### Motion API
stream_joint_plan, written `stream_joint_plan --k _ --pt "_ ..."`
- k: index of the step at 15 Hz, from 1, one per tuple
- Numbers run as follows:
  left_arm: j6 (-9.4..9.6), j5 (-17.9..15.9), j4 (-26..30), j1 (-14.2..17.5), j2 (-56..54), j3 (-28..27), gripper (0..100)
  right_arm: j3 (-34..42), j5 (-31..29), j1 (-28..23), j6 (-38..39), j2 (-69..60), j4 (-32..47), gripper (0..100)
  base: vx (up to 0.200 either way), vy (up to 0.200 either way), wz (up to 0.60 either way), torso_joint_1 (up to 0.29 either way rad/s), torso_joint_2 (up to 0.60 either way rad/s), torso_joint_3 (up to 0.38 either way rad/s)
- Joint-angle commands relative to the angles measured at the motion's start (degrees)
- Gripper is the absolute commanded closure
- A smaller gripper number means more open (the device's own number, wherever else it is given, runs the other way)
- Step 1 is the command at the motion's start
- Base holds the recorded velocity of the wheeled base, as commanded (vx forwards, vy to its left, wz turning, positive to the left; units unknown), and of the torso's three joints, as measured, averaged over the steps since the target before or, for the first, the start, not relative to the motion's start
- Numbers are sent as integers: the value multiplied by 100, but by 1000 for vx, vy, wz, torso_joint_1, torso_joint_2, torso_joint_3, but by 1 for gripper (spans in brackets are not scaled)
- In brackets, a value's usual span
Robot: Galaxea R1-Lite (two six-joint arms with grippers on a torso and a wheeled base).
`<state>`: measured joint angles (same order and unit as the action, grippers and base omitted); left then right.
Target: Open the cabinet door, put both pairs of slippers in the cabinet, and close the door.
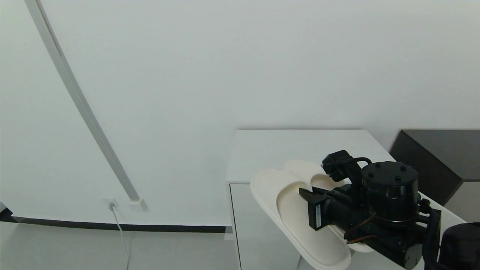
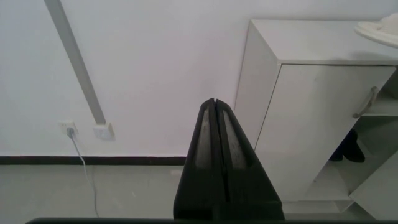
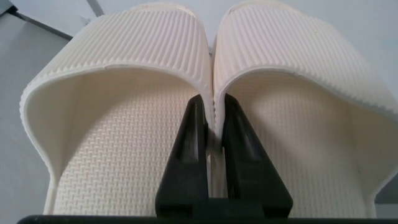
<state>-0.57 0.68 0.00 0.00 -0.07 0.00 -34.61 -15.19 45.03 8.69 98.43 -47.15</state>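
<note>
Cabinet (image 1: 300,150) stands with its door (image 2: 317,124) open. The slippers (image 3: 143,124) hang by its top front corner, inner walls pinched together between the right gripper's (image 3: 211,102) fingers. That thin pinch could slip and drop one. The left gripper (image 2: 214,102) is pressed closed, empty.

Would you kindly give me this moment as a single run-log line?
right gripper: shut on cream slippers, held above cabinet top | left gripper: shut, empty | cabinet: open

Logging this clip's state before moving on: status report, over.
Left gripper shut, empty. Right gripper shut on white slippers, held over cabinet top. Cabinet open on one side; nothing seen in the way.
</note>
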Motion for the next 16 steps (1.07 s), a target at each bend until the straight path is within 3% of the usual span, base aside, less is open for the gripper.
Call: stream_joint_plan --k 1,16 --pt "-4 2 0 0 7 0 100 16 -2 14 1 1 -13 100 0 -200 0 2 2 -2" --pt "-4 2 0 0 7 0 100 68 -10 50 1 -25 -22 100 0 -187 0 3 3 2"
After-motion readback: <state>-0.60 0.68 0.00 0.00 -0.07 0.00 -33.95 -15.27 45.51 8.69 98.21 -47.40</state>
